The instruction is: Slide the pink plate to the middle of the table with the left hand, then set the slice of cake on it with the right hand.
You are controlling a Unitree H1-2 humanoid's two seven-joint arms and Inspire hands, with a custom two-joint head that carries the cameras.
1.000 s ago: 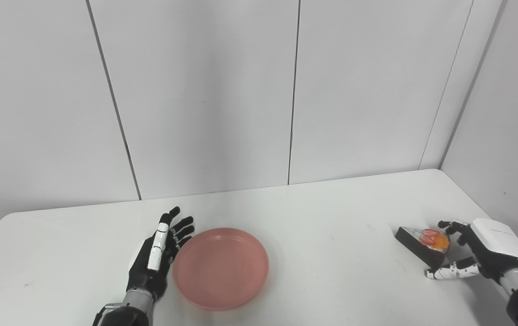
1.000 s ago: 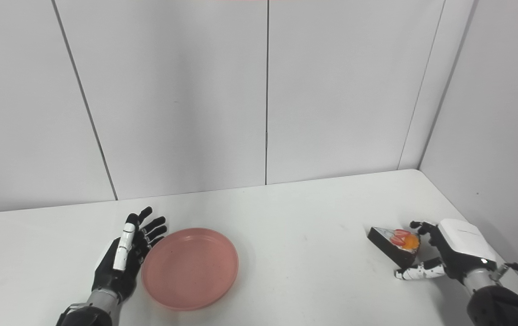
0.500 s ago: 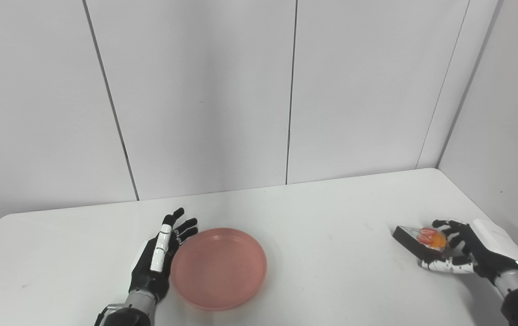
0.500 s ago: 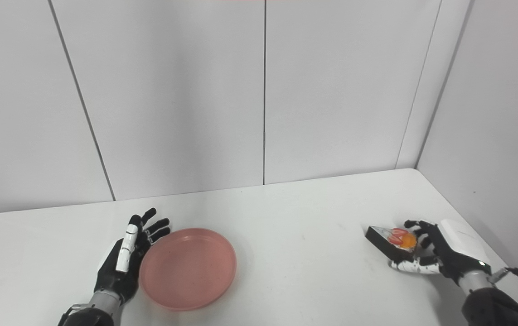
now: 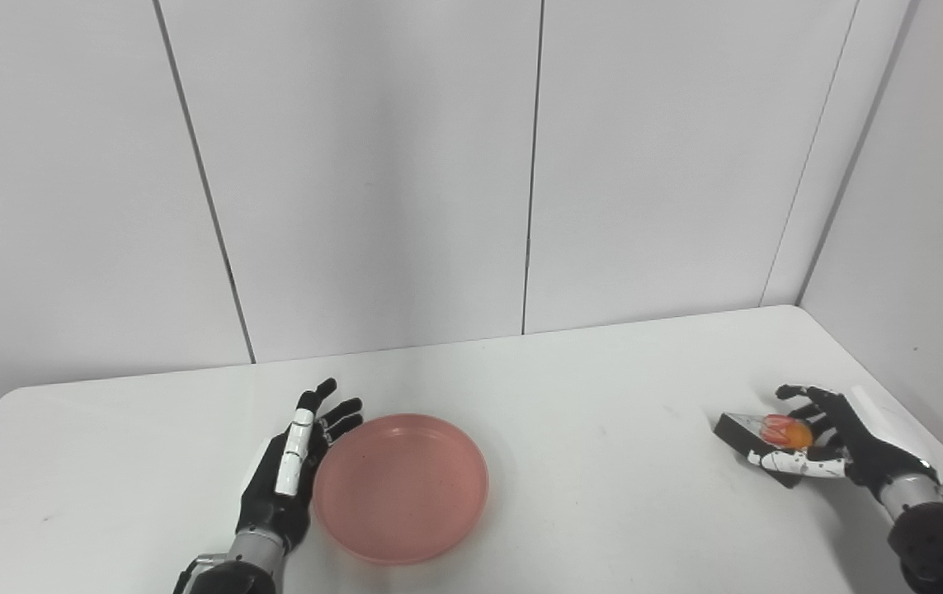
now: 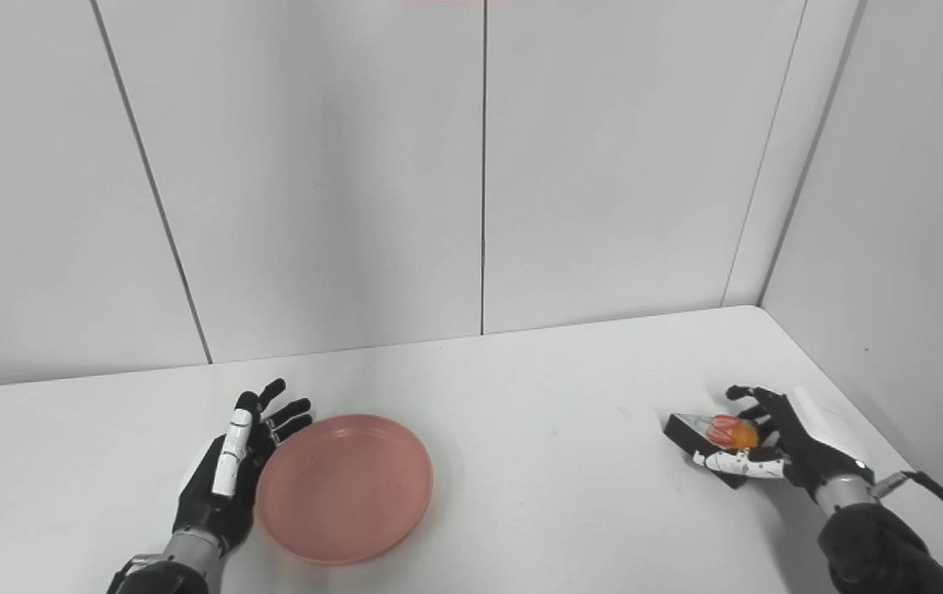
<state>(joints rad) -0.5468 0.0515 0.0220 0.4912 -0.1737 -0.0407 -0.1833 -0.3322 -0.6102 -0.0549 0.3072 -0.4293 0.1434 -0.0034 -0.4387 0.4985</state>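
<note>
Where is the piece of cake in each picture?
Left eye view: the slice of cake sits near the right edge of the picture, low down, with the right hand still open around it.
Right eye view: the slice of cake sits a bit further from the right edge.
Shared landmark: the pink plate, far off to the cake's left in both.

No readable text, label, brand, number or sign anywhere in either view.
</note>
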